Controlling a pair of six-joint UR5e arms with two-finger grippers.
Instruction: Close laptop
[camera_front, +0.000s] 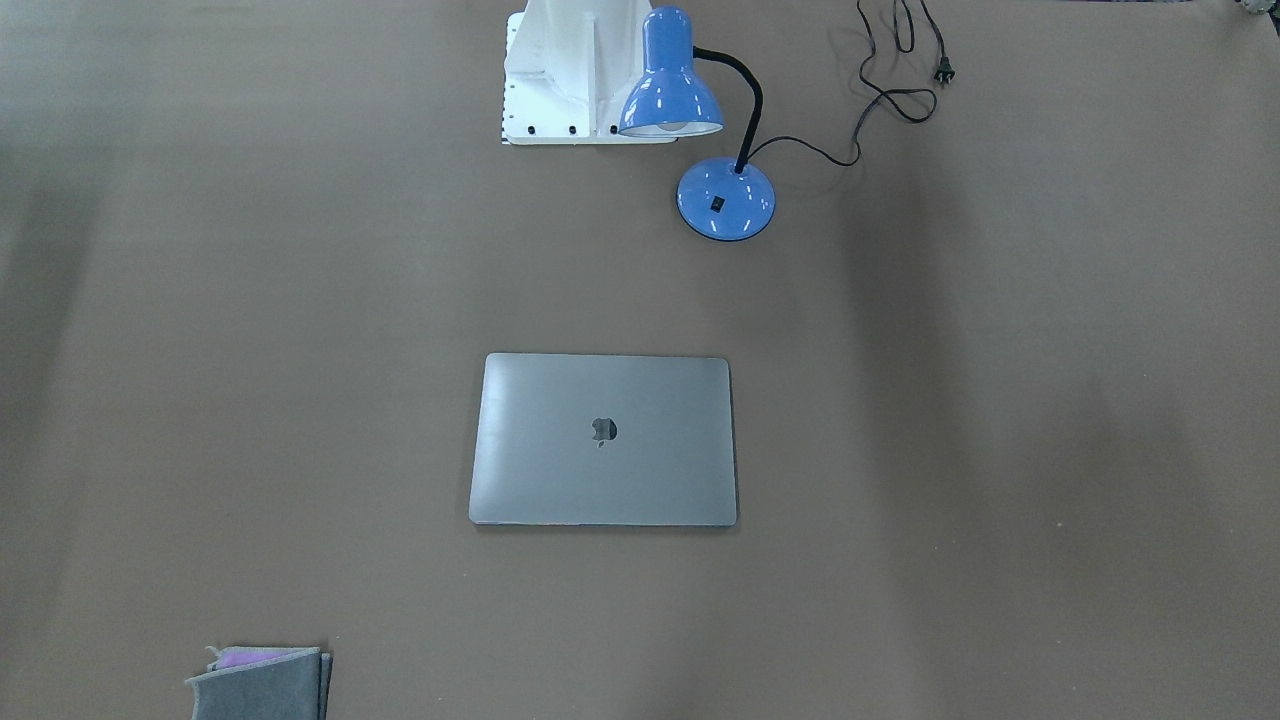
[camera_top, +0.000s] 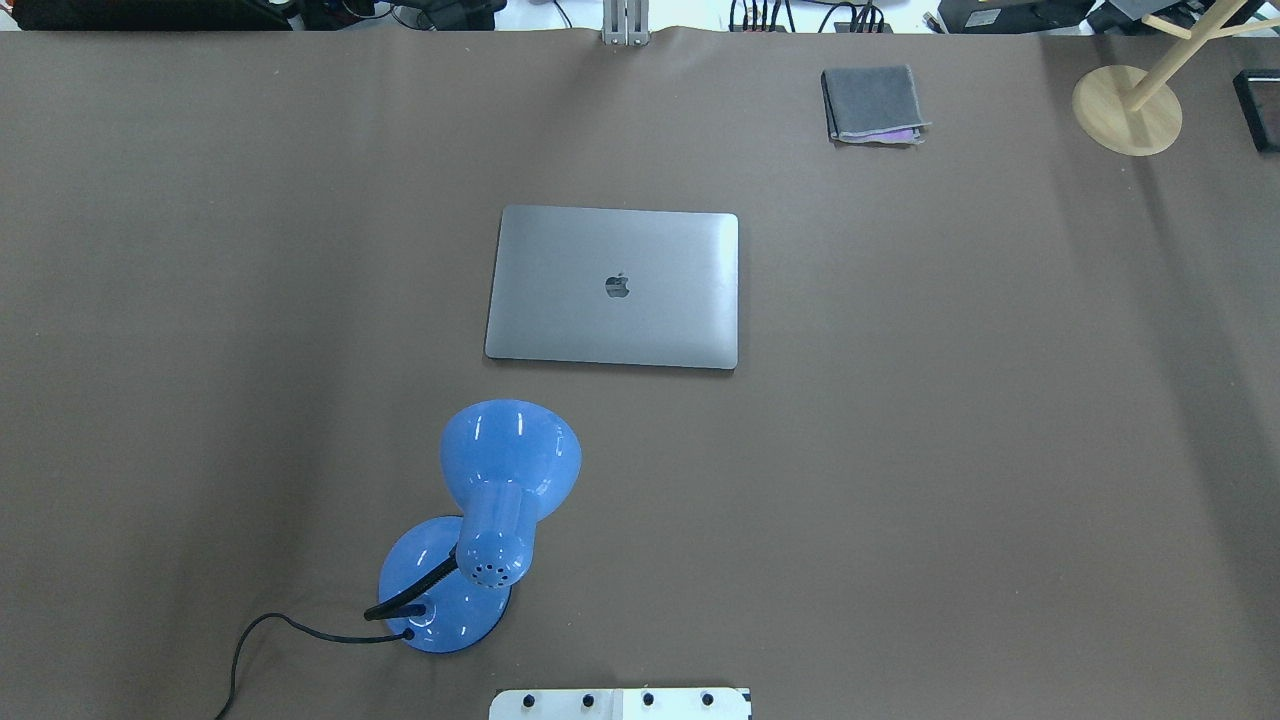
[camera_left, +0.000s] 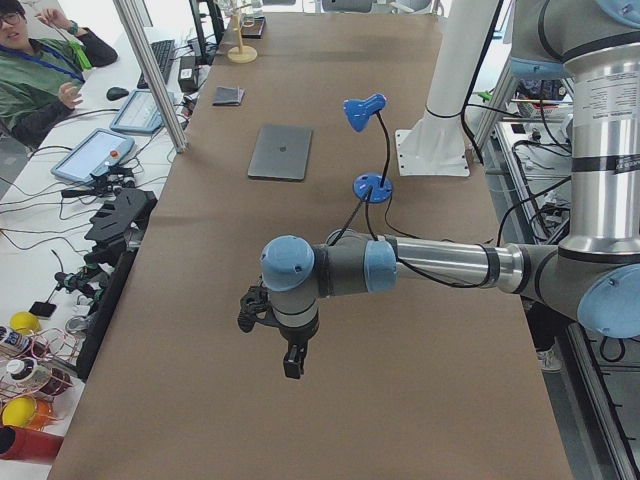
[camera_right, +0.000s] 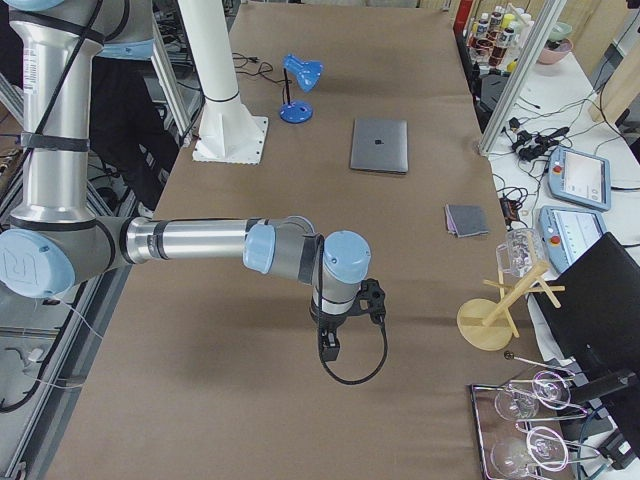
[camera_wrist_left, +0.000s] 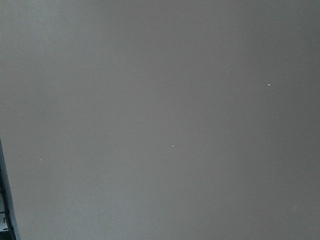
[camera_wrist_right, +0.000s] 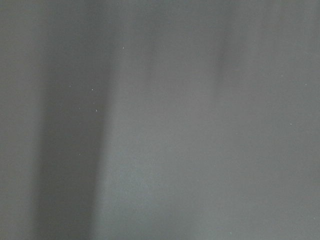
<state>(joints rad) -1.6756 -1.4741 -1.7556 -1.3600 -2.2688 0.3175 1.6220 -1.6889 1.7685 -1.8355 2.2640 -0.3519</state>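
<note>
finger state: the left gripper (camera_left: 292, 364) shows only in the side view from the robot's left, hanging point-down above the bare table (camera_left: 400, 420); whether its fingers stand wide or narrow cannot be told. same finding for the right gripper (camera_right: 329, 350), seen only from the opposite table end, also point-down over bare cloth. both wrist cameras show nothing but plain brown surface, so nothing can be seen held or touched by either gripper. both arms are well apart from the laptop (camera_top: 613, 288), which lies flat at the table's centre, lid fully down, logo up, no keyboard or screen visible. judgement: the task appears complete as things lie. risks from here: any further push on the lid would serve nothing and could mark or dent the metal, or slide the unit across the cloth. an arm travelling inward could clip the blue desk lamp (camera_top: 500, 500), which stands between the robot base and the laptop, near its edge; a knocked shade could tip onto the lid. the grey felt pouch (camera_top: 873, 105) lies well apart and poses no hazard.
</note>
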